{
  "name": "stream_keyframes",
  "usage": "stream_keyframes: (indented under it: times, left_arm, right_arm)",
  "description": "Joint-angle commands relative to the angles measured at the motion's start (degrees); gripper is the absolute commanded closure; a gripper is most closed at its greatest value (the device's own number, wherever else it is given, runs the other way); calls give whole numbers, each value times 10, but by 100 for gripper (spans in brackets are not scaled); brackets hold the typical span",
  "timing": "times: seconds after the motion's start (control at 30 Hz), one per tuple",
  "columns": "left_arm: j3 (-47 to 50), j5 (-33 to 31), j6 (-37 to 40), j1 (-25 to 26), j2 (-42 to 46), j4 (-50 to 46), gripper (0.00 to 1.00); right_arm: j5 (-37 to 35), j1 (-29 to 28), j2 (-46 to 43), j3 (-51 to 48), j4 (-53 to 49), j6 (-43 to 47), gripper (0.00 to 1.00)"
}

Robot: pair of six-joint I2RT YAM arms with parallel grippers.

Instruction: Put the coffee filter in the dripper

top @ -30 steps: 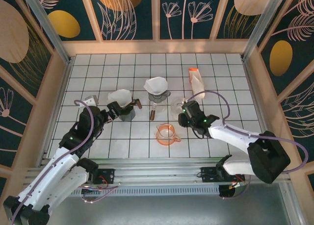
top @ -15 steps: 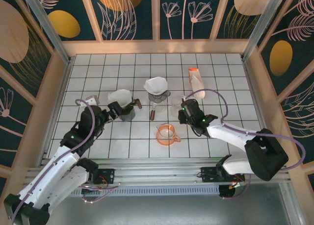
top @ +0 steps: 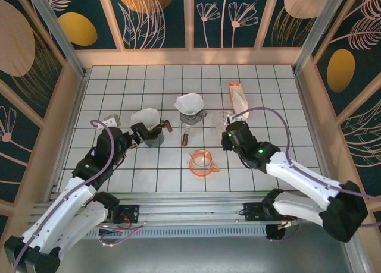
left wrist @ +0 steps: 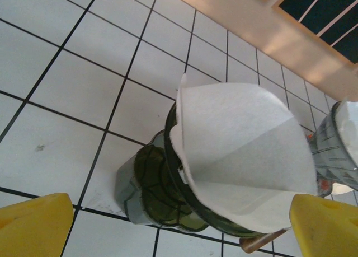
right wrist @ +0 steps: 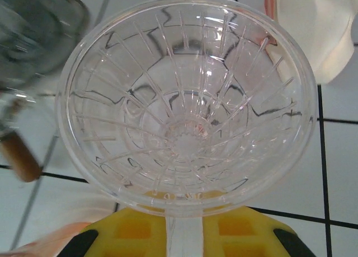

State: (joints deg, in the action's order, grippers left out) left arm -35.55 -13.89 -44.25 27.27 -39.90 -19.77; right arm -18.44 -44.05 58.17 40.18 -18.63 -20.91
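**Top view:** We are seeing the left gripper (top: 136, 134) standing spread just in front of a white paper coffee filter (top: 146, 116), which is sitting in a dark green cup (top: 156, 138). The right gripper (top: 228, 130) is working well apart from them, near an orange measuring cup (top: 202, 162).

**Left wrist:** The yellow fingertips (left wrist: 33, 226) are flanking the filter and touching nothing, and the filter is leaning in the cup. We are judging that a light pinch on its upper rim, lifted straight up, would keep the cone from crumpling.

**Right wrist:** The pads (right wrist: 140, 232) are clamping the handle of a clear ribbed glass dripper (right wrist: 187, 106), mouth up. We are advising a level, steady hold so the filter can drop in point-first.
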Motion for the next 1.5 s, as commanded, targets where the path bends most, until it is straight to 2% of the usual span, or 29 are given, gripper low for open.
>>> stream_keyframes:
  times: [0.0,0.1,0.23,0.43,0.7,1.03,1.47]
  left_arm:
    - [-34,7,3,-5,6,-2,1]
    - [-52,6,7,-4,8,-7,1]
    - [-68,8,9,-4,8,-11,1]
    - [-70,10,6,-4,4,-11,1]
    - [-68,10,5,-4,3,-12,1]
    - [-59,11,4,-4,3,-7,1]
    - [-52,11,1,-5,1,-4,1]
  right_arm:
    - [-2,-39,-48,44,-84,-10,94]
    - [24,-89,-74,70,-120,-5,94]
    - [23,-169,-82,82,-146,-16,94]
    - [-38,-257,-52,73,-155,-47,94]
    - [-80,-296,-40,64,-162,-70,94]
    - [-93,-300,-38,21,-121,-81,93]
    - [-102,-324,-10,25,-119,-88,91]
